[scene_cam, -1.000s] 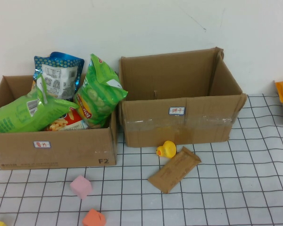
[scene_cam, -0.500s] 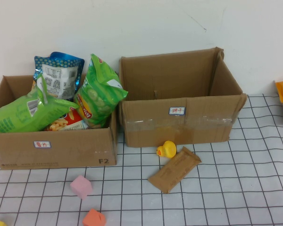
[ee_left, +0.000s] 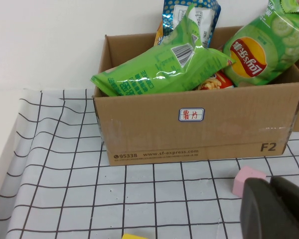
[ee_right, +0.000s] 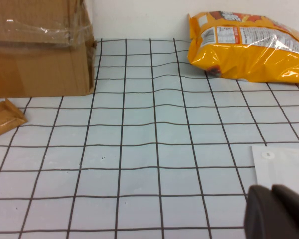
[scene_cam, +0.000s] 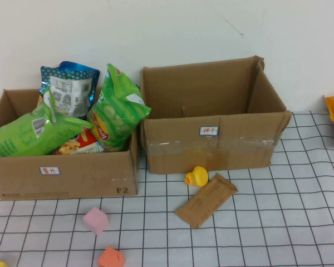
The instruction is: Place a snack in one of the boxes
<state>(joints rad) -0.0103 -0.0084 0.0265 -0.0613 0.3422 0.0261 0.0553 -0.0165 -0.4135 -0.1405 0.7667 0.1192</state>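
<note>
While both arms sit up in the air and short of the work, I list what I have on the desk (scene_cam: 300, 233), placing each item against the empty right box (scene_cam: 211, 119). Left box (scene_cam: 61, 172): just beside it on its left, already stuffed with green chip bags (scene_cam: 119, 111) and a blue packet (scene_cam: 69, 83). Brown flat packet (scene_cam: 206, 200): on the grid cloth in front of the right box, near its front wall, a yellow duck (scene_cam: 197, 176) touching or almost touching its upper edge. Orange snack bag (ee_right: 249, 47): well off to the right of that box, lying flat by the wall. Pink block (scene_cam: 95, 220) and orange block (scene_cam: 111, 258): forward and left of it. Left end effector (ee_left: 274, 209): closed, holding nothing, high above the table, well short of the pink block. Right end effector (ee_right: 276, 211): closed, empty, in the air above the table, short of the box and the orange bag. My judgement: nothing is picked yet. To do it well I would open the right end effector wide first, take the orange bag across a bunched edge rather than its slick flat face, lift clear of the box rim, then release over the empty interior.
</note>
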